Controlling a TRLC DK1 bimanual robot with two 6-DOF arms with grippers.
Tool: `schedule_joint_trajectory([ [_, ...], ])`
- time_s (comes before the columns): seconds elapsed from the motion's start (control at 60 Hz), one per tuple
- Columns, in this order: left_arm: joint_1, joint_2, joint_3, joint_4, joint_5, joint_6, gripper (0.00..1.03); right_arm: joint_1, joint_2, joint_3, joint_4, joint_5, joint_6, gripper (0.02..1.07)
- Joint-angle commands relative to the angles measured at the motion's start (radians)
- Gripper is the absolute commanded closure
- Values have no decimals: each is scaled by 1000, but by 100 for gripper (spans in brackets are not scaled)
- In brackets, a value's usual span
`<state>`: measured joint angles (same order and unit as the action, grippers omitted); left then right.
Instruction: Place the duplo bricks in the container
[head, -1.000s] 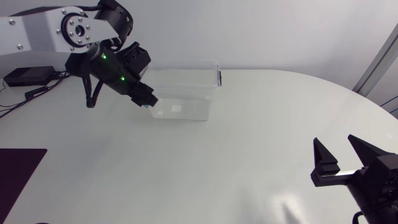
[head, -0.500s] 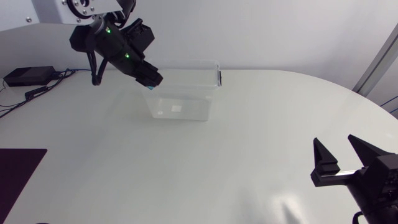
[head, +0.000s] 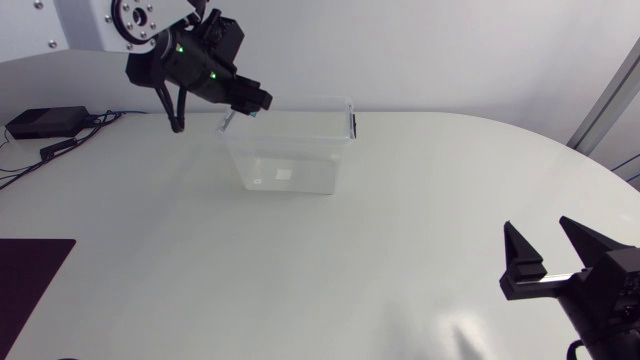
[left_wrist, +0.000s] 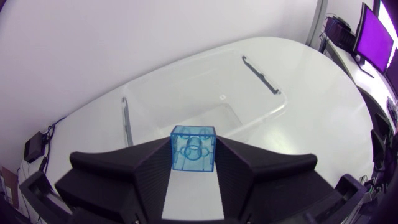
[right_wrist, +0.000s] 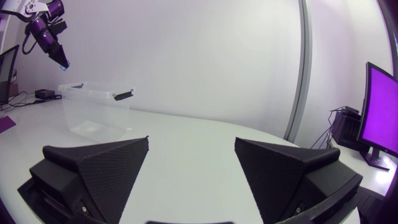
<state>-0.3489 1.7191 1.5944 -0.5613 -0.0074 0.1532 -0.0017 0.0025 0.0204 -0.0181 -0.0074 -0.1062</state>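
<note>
Since a second ago our left gripper (head: 256, 103) climbs from already high by the container's left end, up and back. It now hangs above the container's left end with its tips slanting down toward the open top. The brick (left_wrist: 193, 148) rides along, still pinched. Our right gripper (head: 545, 242) is in the same spot as before.

Left jaws are clamped on the brick, one finger flat against each side. The brick is small and translucent blue, held right at the fingertips, with its hollow face and round tube turned toward the wrist camera. From the head view we see only a sliver of blue under the tips. Ahead of and below the left jaws is the container: clear plastic, with a dark latch on each short end. The brick is up in the air and not touching the container. We cannot tell whether it is already inside the rim line.

Right jaws are wide apart, with only the table (head: 400, 240) showing between them. The right gripper sits low at our near right. The container is far ahead of the right jaws, off toward our left, well apart from them.
</note>
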Motion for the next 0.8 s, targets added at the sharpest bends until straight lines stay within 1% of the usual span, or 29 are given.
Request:
schedule_joint_trajectory([
  [0.0,18,-13,-34,41,6,-43,75,2,-7,-20,9,-8,-13,7],
  [0.2,31,56,9,72,6,-44,75,3,-7,-20,9,-8,-13,7],
  [0.233,33,60,10,89,4,-53,72,2,-7,-20,7,-8,-13,7],
  [0.25,37,65,10,107,4,-76,62,2,-7,-20,9,-8,-13,7],
  [0.267,44,71,15,118,1,-99,46,2,-7,-20,9,-8,-13,7],
  [0.283,44,76,18,118,3,-107,30,2,-7,-20,9,-8,-13,7],
  [0.3,41,82,22,113,3,-103,7,3,-7,-20,9,-8,-13,7],
  [0.317,37,86,26,110,1,-99,0,3,-7,-20,7,-8,-13,7],
  [0.333,41,91,27,110,1,-99,3,2,-7,-20,9,-8,-13,7],
  [0.517,45,93,24,116,-3,-96,3,2,-7,-20,9,-8,-13,7],
  [0.783,87,50,18,116,-5,-101,3,2,-7,-20,9,-8,-13,7],
])
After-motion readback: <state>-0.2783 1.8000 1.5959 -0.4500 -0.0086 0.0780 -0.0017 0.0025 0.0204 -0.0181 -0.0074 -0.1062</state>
